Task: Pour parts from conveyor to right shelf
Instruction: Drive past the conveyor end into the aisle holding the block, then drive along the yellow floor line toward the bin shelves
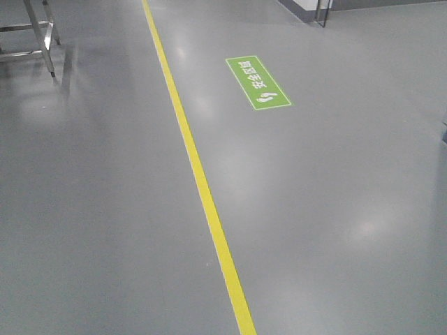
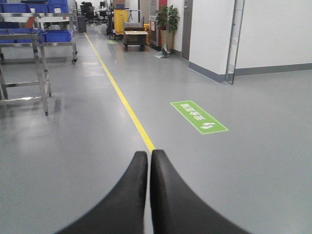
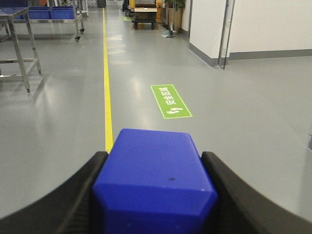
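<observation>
A bright blue block, the part (image 3: 155,180), fills the space between the black fingers (image 3: 73,195) of my right gripper (image 3: 154,157), which is shut on it and holds it above the glossy grey floor. The block's knob does not show. My left gripper (image 2: 148,155) is shut with its fingertips together and nothing between them, hanging over the yellow floor line (image 2: 127,109). The conveyor is out of view. Steel-framed racks with blue tubs (image 2: 56,35) stand far off to the left. I cannot tell whether one of them is the right shelf. Neither gripper appears in the front view.
A yellow line (image 1: 199,178) runs along the floor, with a green floor sign (image 1: 258,82) to its right. A steel rack leg (image 1: 46,42) stands at the far left. A white wall corner (image 2: 210,39), a loaded cart (image 2: 135,38) and a potted plant (image 2: 168,19) lie ahead.
</observation>
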### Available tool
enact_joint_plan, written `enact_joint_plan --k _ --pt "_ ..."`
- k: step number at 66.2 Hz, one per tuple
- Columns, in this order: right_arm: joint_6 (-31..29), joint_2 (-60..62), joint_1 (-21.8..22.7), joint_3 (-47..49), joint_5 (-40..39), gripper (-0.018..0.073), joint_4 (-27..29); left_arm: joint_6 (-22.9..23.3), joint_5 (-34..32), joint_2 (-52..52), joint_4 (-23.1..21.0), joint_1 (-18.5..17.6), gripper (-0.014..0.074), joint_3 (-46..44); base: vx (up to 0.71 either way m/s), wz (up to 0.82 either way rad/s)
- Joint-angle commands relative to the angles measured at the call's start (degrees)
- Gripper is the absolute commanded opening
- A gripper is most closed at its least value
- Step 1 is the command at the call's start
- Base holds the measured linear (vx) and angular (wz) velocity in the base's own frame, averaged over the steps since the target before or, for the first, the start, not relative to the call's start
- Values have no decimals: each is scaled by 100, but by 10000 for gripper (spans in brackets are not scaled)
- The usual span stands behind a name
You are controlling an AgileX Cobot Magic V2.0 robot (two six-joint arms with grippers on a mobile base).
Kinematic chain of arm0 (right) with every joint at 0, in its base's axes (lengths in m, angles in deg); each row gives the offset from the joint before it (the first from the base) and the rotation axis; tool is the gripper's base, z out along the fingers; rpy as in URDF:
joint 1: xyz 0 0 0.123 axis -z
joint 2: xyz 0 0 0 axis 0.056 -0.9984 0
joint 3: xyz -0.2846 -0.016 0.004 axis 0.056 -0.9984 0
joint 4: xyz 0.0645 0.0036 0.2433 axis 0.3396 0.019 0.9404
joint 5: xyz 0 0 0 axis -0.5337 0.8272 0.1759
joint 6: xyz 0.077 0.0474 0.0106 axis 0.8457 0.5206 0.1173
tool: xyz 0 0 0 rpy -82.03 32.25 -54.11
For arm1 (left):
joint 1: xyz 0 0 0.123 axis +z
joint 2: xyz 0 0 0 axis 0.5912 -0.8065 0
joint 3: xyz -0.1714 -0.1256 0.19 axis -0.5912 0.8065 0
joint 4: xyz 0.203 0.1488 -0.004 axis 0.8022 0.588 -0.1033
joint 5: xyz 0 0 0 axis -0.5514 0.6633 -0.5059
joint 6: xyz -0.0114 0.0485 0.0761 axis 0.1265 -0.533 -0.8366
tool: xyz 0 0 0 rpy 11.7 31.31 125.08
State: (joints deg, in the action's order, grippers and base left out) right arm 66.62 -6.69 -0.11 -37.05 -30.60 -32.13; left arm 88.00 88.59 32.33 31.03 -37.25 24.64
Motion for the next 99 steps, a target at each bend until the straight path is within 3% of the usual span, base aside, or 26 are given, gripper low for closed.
enact_joint_plan --k 1,99 --pt "-2 -124 8 158 -439 -4 -24 49 -454 -102 -45 -42 -6 -112 48 17" --pt "-2 -124 8 158 -439 -4 -24 49 -454 -102 -45 -42 -6 -112 62 8"
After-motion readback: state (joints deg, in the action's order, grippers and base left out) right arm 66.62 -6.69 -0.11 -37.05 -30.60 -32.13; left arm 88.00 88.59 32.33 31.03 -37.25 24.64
